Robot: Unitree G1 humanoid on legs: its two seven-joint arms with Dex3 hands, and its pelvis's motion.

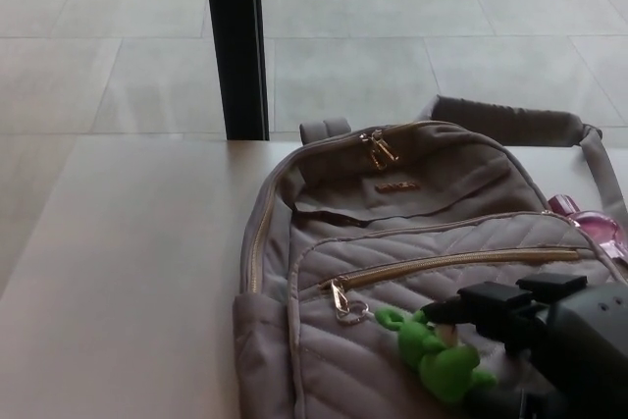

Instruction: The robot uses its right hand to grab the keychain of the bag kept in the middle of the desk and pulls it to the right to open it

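From my head view, going left to right: pale bench (118, 272), bare along its left side. A dark vertical post (234, 41) stands behind the bench's far edge, at about 11 o'clock from the bag. Grey quilted bag (412, 242) lies flat across the middle and right of the bench, its shoulder strap (510, 123) trailing off at 1 o'clock. Gold front zipper pull (340, 294) sits at the left end of its track, silver ring (351, 314) hanging just below it. The green keychain (432, 352) lies on the quilted front panel, at 4 o'clock from the ring. My right hand (535, 326) comes in at the lower right; its black fingertips reach the keychain's right side, at 3 o'clock from it. I cannot tell whether the fingers have closed on it. Something pink (589, 223) peeks out beyond the bag's right edge.
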